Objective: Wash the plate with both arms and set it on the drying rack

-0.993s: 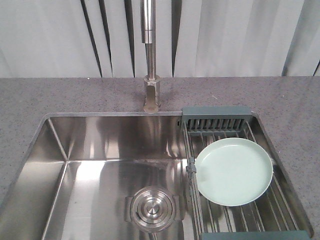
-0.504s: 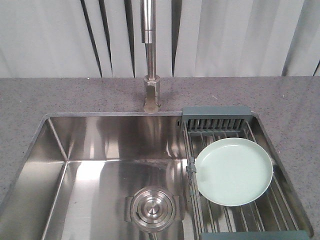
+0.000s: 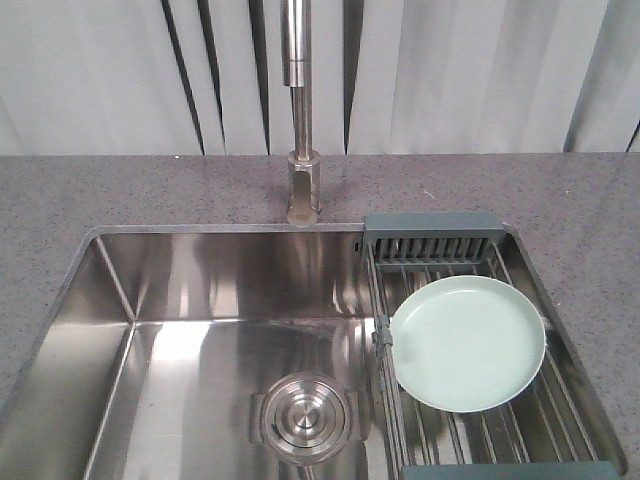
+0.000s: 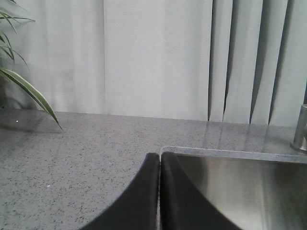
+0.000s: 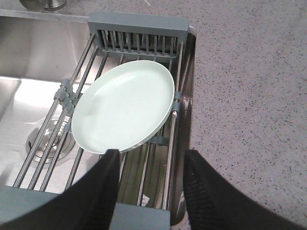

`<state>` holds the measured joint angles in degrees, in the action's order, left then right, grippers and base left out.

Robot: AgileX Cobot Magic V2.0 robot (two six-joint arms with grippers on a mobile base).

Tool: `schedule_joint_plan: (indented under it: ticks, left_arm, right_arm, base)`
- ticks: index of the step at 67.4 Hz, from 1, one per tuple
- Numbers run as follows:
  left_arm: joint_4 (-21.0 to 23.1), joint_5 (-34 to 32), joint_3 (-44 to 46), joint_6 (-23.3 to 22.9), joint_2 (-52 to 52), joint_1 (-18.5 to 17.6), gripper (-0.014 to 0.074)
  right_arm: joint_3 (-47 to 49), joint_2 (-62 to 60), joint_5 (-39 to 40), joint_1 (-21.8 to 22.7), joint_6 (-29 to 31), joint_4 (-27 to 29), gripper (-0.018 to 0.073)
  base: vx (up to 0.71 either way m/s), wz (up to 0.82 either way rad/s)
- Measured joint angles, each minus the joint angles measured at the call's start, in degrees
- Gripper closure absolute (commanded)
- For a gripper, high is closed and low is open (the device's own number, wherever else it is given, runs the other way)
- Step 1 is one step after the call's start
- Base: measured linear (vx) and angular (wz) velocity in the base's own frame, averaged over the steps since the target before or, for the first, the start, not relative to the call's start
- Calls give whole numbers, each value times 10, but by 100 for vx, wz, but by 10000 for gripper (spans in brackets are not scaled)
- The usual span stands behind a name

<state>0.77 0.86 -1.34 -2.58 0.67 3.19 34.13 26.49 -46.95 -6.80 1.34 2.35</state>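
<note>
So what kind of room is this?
Probably a kitchen: a shiny steel sink basin sits in a speckled grey stone counter, with a tall steel tap and a round pale mint-green plate on a wire drying rack.

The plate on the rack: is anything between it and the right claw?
Nothing visible. In the right wrist view the open right claw hangs just off the near rim of the plate, which lies flat on the drying rack, with only bare rack bars between them.
</note>
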Motion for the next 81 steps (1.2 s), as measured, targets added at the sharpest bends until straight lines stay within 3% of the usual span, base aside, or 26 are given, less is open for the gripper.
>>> schedule_joint_plan:
  ticks: [81]
  left_arm:
    - [0, 0, 0, 0, 0, 0, 603]
  right_arm:
    - [-2, -7, 0, 0, 0, -3, 251]
  base:
    - [0, 0]
